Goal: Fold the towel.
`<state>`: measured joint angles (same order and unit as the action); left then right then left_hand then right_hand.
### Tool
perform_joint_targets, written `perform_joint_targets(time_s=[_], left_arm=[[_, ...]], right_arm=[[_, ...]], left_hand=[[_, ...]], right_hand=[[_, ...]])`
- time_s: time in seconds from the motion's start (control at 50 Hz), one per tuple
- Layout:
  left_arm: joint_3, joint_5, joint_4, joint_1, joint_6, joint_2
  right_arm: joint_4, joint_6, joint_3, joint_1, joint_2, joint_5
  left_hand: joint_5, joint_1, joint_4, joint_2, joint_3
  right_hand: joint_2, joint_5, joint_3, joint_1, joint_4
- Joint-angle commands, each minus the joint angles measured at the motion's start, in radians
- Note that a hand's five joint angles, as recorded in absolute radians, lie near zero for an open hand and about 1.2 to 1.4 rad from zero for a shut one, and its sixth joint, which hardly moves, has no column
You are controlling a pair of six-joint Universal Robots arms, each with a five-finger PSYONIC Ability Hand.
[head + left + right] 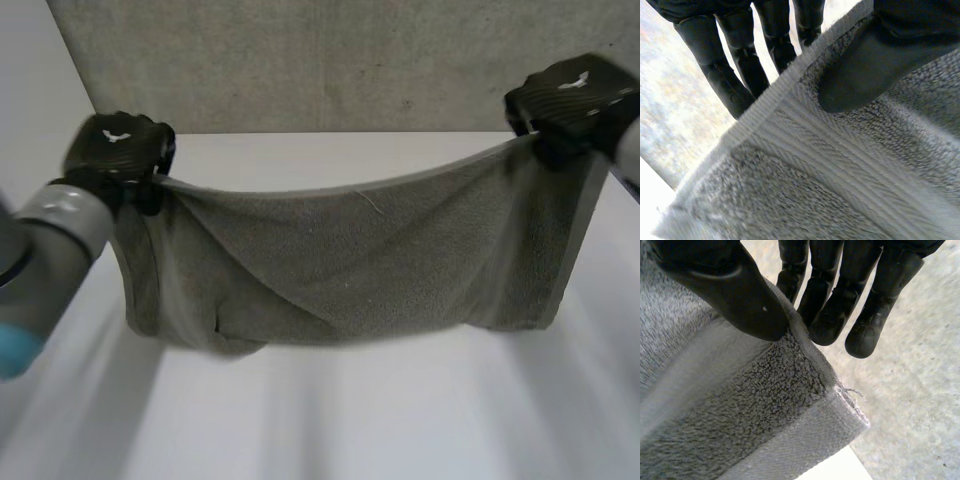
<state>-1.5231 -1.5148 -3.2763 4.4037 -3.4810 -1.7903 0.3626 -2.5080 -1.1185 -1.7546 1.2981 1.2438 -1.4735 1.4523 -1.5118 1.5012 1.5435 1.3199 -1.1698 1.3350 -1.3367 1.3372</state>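
Hanging between the two arms, the grey towel spread wide above the white worktop, its top edge sagging in a shallow curve from one held corner to the other. The left robot hand had the upper corner on its own side. The right robot hand had the opposite upper corner, held somewhat higher and nearer the grey wall behind the worktop. Below the top edge the cloth fell in soft diagonal creases, with a bulging fold low on the left arm's side. Its bottom edge hung close to the worktop; whether it touched the surface could not be told.

In the left wrist view the left robot hand was clamped on the towel: its thumb pressed into the pile just inside the woven border band, while its fingers stood straight behind the hem. In the right wrist view the right robot hand pinched the cloth the same way, with its thumb on the near face and its fingers behind the edge. The towel's corner jutted out past the fingertips, with a loose thread on its edge.
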Motion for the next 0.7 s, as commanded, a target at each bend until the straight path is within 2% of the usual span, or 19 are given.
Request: perform_joint_targets(time_s=[0.02,0.04,0.06,0.08,0.1,0.12,0.16,0.18,0.22,0.26,0.3,0.38,0.5,0.54,0.56,0.62,0.7], left_arm=[[0.365,-0.053,0.021,-0.009,-0.186,-0.276],[0.474,-0.074,0.020,-0.007,-0.207,-0.302],[0.475,-0.074,0.020,-0.007,-0.207,-0.302],[0.573,-0.097,0.009,-0.010,-0.205,-0.311],[0.659,-0.117,-0.018,-0.012,-0.195,-0.313],[0.659,-0.117,-0.019,-0.012,-0.194,-0.313],[0.722,-0.133,-0.060,-0.012,-0.168,-0.310],[0.759,-0.142,-0.104,-0.013,-0.132,-0.307],[0.767,-0.143,-0.140,-0.015,-0.090,-0.294],[0.738,-0.144,-0.175,-0.015,-0.018,-0.259],[0.701,-0.143,-0.177,-0.015,0.000,-0.245],[0.584,-0.136,-0.186,-0.012,0.011,-0.225],[0.324,-0.130,-0.195,0.002,0.013,-0.215],[0.181,-0.130,-0.221,0.011,0.013,-0.215],[0.181,-0.130,-0.221,0.011,0.013,-0.215],[0.057,-0.128,-0.273,0.028,0.013,-0.218],[-0.112,-0.087,-0.382,0.043,0.007,-0.219]], right_arm=[[-0.068,0.146,0.259,-0.080,-0.250,0.187],[-0.141,0.149,0.329,-0.095,-0.278,0.227],[-0.256,0.143,0.369,-0.109,-0.281,0.252],[-0.257,0.143,0.370,-0.109,-0.281,0.252],[-0.399,0.137,0.367,-0.115,-0.275,0.261],[-0.401,0.137,0.367,-0.115,-0.275,0.261],[-0.676,0.124,0.275,-0.114,-0.200,0.264],[-0.677,0.124,0.275,-0.114,-0.200,0.264],[-0.792,0.121,0.174,-0.112,-0.084,0.253],[-0.785,0.117,0.157,-0.109,-0.076,0.238],[-0.762,0.109,0.145,-0.106,-0.083,0.221],[-0.636,0.078,0.096,-0.098,-0.105,0.187],[-0.585,0.067,0.006,-0.097,-0.115,0.134],[-0.583,0.066,-0.117,-0.095,-0.125,0.070],[-0.587,0.066,-0.165,-0.094,-0.126,0.046],[-0.588,0.064,-0.285,-0.069,-0.129,-0.006],[-0.590,0.064,-0.390,-0.046,-0.131,-0.050]], left_hand=[[0.252,-0.056,0.116,-0.105,-0.147],[0.252,-0.056,0.116,-0.105,-0.147],[0.252,-0.056,0.116,-0.105,-0.147],[0.252,-0.056,0.116,-0.105,-0.147],[0.252,-0.056,0.116,-0.105,-0.147],[0.252,-0.056,0.116,-0.105,-0.147],[0.252,-0.056,0.116,-0.105,-0.147],[0.252,-0.056,0.116,-0.105,-0.147],[0.252,-0.056,0.116,-0.105,-0.147],[0.252,-0.056,0.116,-0.105,-0.147],[0.252,-0.056,0.116,-0.105,-0.147],[0.252,-0.056,0.116,-0.105,-0.147],[0.252,-0.056,0.116,-0.105,-0.147],[0.252,-0.056,0.116,-0.105,-0.147],[0.252,-0.056,0.116,-0.105,-0.147],[0.252,-0.056,0.116,-0.105,-0.147],[0.252,-0.056,0.116,-0.105,-0.147]], right_hand=[[0.076,-0.052,0.061,-0.060,0.059],[0.076,-0.052,0.061,-0.060,0.059],[0.076,-0.052,0.061,-0.060,0.059],[0.076,-0.052,0.061,-0.060,0.059],[0.076,-0.052,0.061,-0.060,0.059],[0.076,-0.052,0.061,-0.060,0.059],[0.076,-0.052,0.061,-0.060,0.059],[0.076,-0.052,0.061,-0.060,0.059],[0.076,-0.052,0.061,-0.060,0.059],[0.076,-0.052,0.061,-0.060,0.059],[0.076,-0.052,0.061,-0.060,0.059],[0.076,-0.052,0.061,-0.060,0.059],[0.076,-0.052,0.061,-0.060,0.059],[0.076,-0.052,0.061,-0.060,0.059],[0.076,-0.052,0.061,-0.060,0.059],[0.076,-0.052,0.061,-0.060,0.059],[0.076,-0.052,0.061,-0.060,0.059]])
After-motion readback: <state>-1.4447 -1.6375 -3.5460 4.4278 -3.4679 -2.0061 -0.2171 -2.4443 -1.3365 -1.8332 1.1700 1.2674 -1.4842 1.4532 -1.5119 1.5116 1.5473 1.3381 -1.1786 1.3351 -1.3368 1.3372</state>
